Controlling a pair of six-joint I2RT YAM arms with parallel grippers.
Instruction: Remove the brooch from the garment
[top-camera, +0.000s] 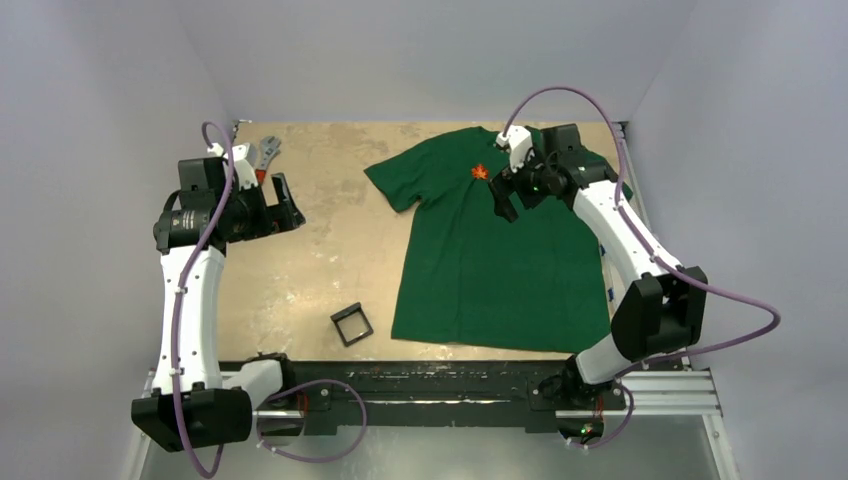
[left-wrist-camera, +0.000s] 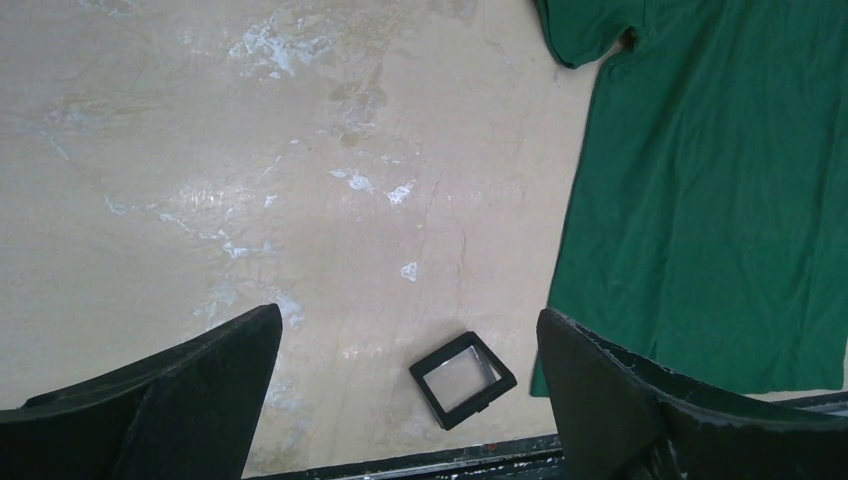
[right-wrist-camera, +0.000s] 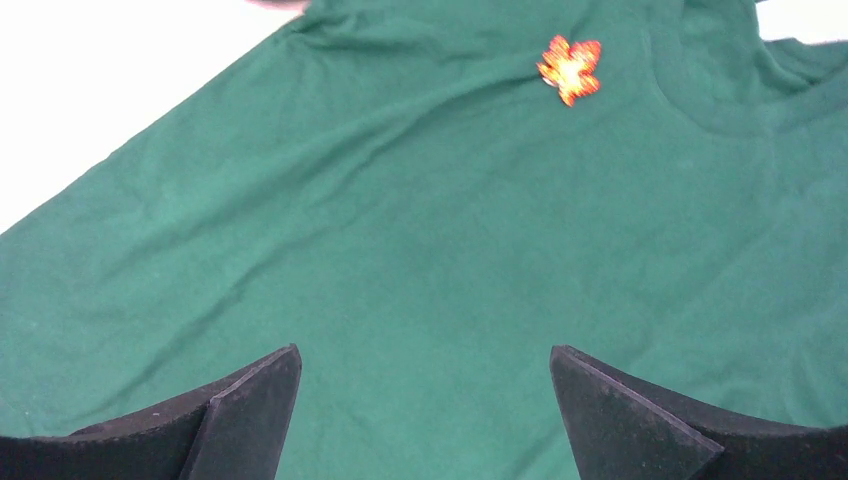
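Hovering over the chest of the garment (top-camera: 490, 260), my right pincer (top-camera: 512, 185) is hanging with its jaws spread wide, gripping nothing. The dark green shirt is lying flat across the right half of the table (top-camera: 300, 270), with its collar toward the far edge and its hem toward the bases of my 2 arms. The brooch (top-camera: 480, 172), a tiny orange-red leaf, is sitting on the cloth just below the collar. In the overhead view it is just beside the right pincer's dark fingers. Through the right wrist camera I am seeing the brooch (right-wrist-camera: 570, 68) ahead of the pincer (right-wrist-camera: 425, 365) and well apart from both fingertips, with plain green cloth (right-wrist-camera: 400, 230) filling the space between. The fingertips are not touching the cloth.

My left pincer (top-camera: 285, 205) is also standing fully released and holding nothing, above bare table at the far left, near a wrench (top-camera: 266, 155). Its wrist camera is looking between the open fingers (left-wrist-camera: 200, 370) at a small black square frame (left-wrist-camera: 462, 378), which is resting on the table near the hem's corner but not touching the shirt.
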